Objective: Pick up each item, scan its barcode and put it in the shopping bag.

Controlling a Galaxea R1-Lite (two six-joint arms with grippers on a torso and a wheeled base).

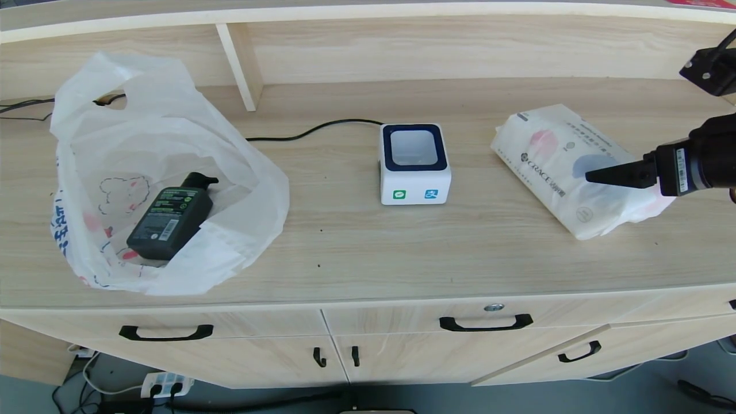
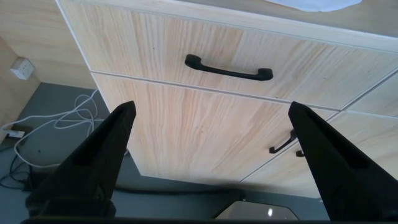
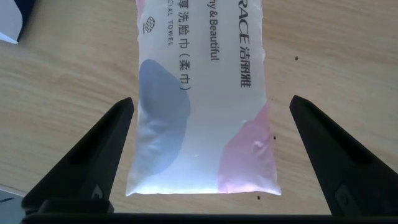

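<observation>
The right pincer (image 3: 211, 102) is held open over the tissue pack (image 1: 552, 155) on the table (image 1: 356, 241), the left pincer (image 2: 211, 112) likewise open.

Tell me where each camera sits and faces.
Head view: head-mounted, looking down at the light wooden counter; right gripper over the white plastic tissue pack.
Left wrist view: by the counter's front edge, facing a wooden drawer front past the open left gripper.
Right wrist view: above that pack, looking down; head view shares pack and gripper.
</observation>
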